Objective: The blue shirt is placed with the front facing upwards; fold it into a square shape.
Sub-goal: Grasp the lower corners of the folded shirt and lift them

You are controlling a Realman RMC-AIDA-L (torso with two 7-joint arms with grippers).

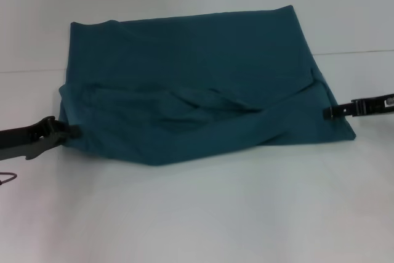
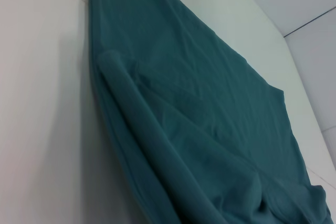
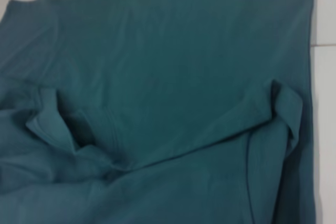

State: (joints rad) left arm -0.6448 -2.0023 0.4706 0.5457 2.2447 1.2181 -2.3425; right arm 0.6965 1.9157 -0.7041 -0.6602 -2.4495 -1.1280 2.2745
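1. The blue shirt [image 1: 191, 84] lies mid-table, plain side up, its near part doubled over and rumpled.
2. Left gripper [image 1: 66, 132] sits at the shirt's near-left corner, right gripper [image 1: 329, 113] at its right edge; the left is pinching cloth; can't tell if the right actually is.
3. Best bet: both sides move evenly, keeping the fold taut so the creases flatten out.
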